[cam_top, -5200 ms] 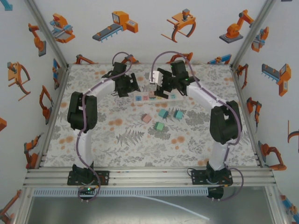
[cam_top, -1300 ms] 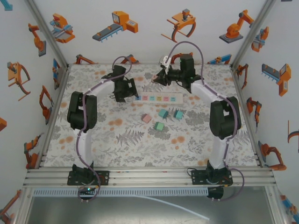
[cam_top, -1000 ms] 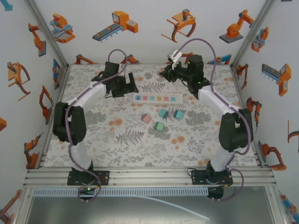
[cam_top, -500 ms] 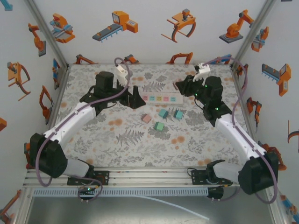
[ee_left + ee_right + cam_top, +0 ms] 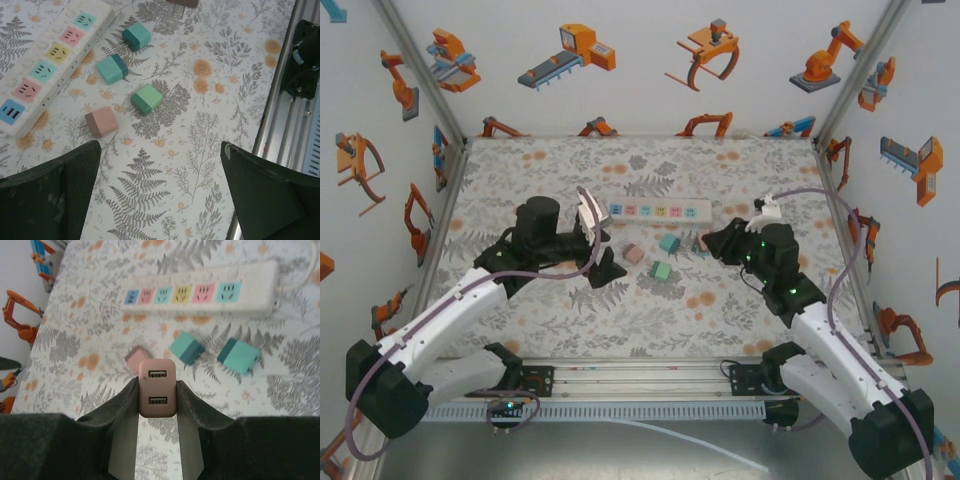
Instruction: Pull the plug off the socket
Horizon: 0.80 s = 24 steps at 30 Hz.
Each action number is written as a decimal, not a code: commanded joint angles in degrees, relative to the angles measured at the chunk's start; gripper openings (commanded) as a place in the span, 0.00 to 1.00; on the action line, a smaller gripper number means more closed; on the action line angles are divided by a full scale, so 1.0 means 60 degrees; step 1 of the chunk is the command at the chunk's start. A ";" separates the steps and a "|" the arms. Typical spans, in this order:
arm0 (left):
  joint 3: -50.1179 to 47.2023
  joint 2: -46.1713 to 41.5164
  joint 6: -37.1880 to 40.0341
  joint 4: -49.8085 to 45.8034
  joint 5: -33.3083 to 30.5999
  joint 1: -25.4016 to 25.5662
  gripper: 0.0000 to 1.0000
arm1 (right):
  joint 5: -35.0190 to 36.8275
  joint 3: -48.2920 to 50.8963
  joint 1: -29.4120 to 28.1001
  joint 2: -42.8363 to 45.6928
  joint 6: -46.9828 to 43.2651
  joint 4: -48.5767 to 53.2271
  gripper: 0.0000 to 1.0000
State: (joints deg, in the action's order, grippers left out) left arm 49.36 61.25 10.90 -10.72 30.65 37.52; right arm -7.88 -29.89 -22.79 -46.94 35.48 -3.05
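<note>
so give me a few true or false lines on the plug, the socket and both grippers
1. The right gripper is shut on a pink plug. True.
2. A plug sits in the socket. False: all six outlets are empty.
3. The left gripper holds a green cube. False: it is open and empty; the cube lies on the table.
4. A pink cube lies near the green cube, not touching it. True.

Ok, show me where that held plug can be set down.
Bare table between the green cube and the near rail, and behind the socket up to the back wall. Crowded: the loose cubes right in front of the socket.
</note>
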 commanded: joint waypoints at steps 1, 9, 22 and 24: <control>0.0020 0.0038 0.0425 0.0144 -0.0165 0.0075 0.97 | 0.0211 0.0474 -0.0385 -0.0237 0.0853 -0.0379 0.00; -0.0035 0.0068 0.0158 0.0456 -0.1216 0.0333 0.97 | 0.0436 0.1334 -0.0830 -0.2022 0.1482 -0.2595 0.00; 0.0048 0.0348 0.0132 0.0146 -0.1907 0.0470 0.97 | 0.0736 0.2232 -0.0890 -0.4469 0.2061 -0.5009 0.00; 0.0049 0.0461 0.0161 0.0279 -0.1945 0.0488 0.97 | 0.0849 0.2355 -0.0890 -0.4637 0.2140 -0.5044 0.06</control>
State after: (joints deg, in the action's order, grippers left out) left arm 49.36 63.20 11.49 -9.43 19.92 40.03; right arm -5.78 -17.28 -27.75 -73.36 47.13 -29.82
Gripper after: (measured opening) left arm 0.973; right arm 0.331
